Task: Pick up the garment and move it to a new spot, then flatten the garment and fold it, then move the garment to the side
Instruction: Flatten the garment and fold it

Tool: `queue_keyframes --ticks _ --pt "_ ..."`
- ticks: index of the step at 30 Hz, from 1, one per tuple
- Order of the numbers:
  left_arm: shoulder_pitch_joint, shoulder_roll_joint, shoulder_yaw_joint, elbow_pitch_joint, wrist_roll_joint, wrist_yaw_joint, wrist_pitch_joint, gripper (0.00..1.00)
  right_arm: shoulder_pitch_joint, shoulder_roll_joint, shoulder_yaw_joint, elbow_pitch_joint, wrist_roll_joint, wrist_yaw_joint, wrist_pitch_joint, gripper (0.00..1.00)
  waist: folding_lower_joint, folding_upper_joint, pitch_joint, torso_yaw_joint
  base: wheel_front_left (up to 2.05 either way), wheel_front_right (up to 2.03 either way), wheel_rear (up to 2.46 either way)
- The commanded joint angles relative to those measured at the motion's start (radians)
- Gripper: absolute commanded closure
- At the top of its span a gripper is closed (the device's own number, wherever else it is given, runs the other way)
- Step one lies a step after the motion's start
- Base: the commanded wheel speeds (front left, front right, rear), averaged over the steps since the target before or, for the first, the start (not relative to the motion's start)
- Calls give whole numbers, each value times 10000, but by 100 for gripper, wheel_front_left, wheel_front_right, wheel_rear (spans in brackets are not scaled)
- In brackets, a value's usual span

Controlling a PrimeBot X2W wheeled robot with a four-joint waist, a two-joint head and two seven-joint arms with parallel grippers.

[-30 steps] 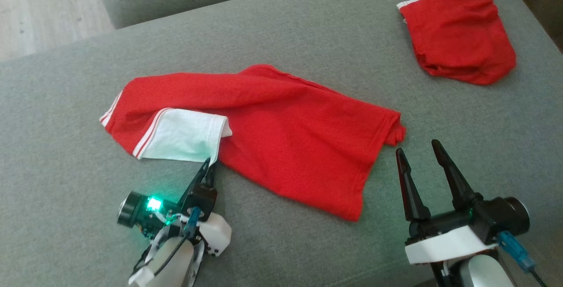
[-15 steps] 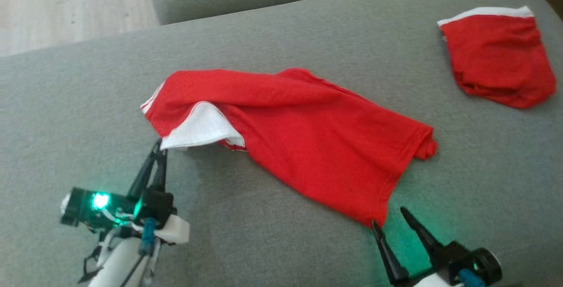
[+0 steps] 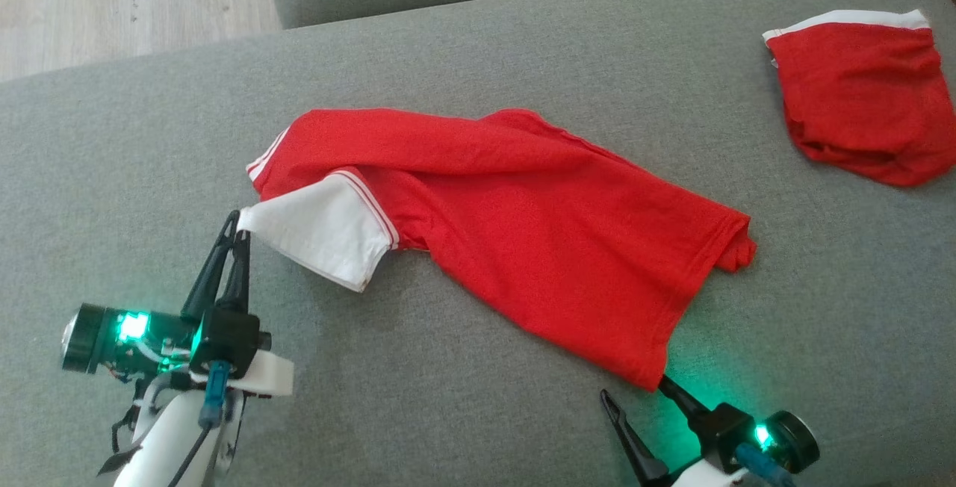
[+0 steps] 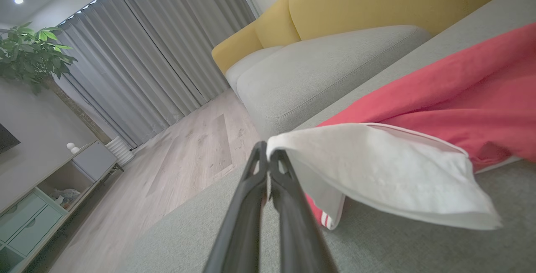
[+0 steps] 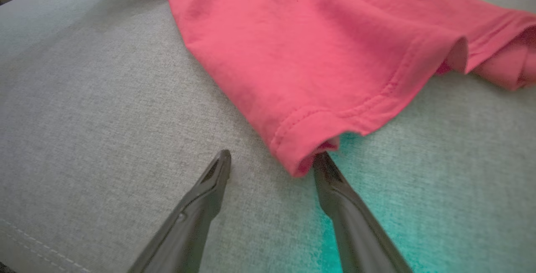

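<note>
Left tool [image 3: 234,224] pinched shut, pointing up the head view; right tool [image 3: 632,390] low, jaws spread wide apart

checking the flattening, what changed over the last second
The left gripper, shut on the white sleeve, pulled it out leftward off the shirt. The open right gripper moved to the shirt's near hem corner. Shirt body and red shorts stayed put.

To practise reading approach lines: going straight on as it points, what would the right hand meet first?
Most likely the near hem corner of the red shirt, just ahead of the open right hand.
</note>
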Motion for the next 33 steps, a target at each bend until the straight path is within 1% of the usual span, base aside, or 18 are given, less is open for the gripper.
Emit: queue_keyframes --ticks 1,7,8,9,10,14,17,21,24,25,28,33 --pt "-230 373 470 -352 -113 95 -19 100 -184 -96 115 -173 -46 67 -67 0 0 0 -4 16 0 0 0" --pt "-159 351 477 -501 -268 125 6 100 -157 -80 -12 -180 -85 67 -67 0 0 0 -49 65 0 0 0" --pt "-155 354 486 -530 -292 135 5 100 -173 -76 -8 -170 -72 67 -67 5 0 0 -57 68 0 0 0" --pt "-145 360 498 -551 -322 142 3 100 -196 -56 1 -167 -24 67 -67 60 0 0 -72 64 0 0 0" --pt "-127 376 512 -565 -351 145 2 100 -228 -39 -5 -192 14 67 -67 100 0 0 -93 52 0 0 0" --pt "-42 522 578 -619 -446 137 0 100 -333 4 -61 -296 136 67 -67 100 0 0 -191 -22 0 0 0" --pt "-65 639 658 -816 -495 158 -10 100 -325 5 -155 -623 305 67 -67 100 0 0 -282 -57 0 0 0" --pt "-146 862 747 -1428 -500 149 -23 100 -229 -12 -674 -1695 621 67 -67 100 0 0 -472 -90 0 0 0" --pt "-336 1157 816 -2071 -472 11 -32 100 -242 -156 -1169 -2747 830 67 -67 100 0 0 -634 -108 0 0 0" --pt "-336 1157 816 -2071 -472 11 -32 100 -242 -156 -1169 -2747 830 67 -67 100 0 0 -634 -108 0 0 0" --pt "-684 1538 915 -2704 -433 -218 -40 100 -366 -411 -1720 -3813 1080 67 -67 100 0 0 -853 -135 0 0 0" --pt "-1753 2246 941 -3864 -148 -781 -46 100 -925 -1196 -2767 -5158 1732 67 -67 100 0 0 -1206 -96 0 0 0"
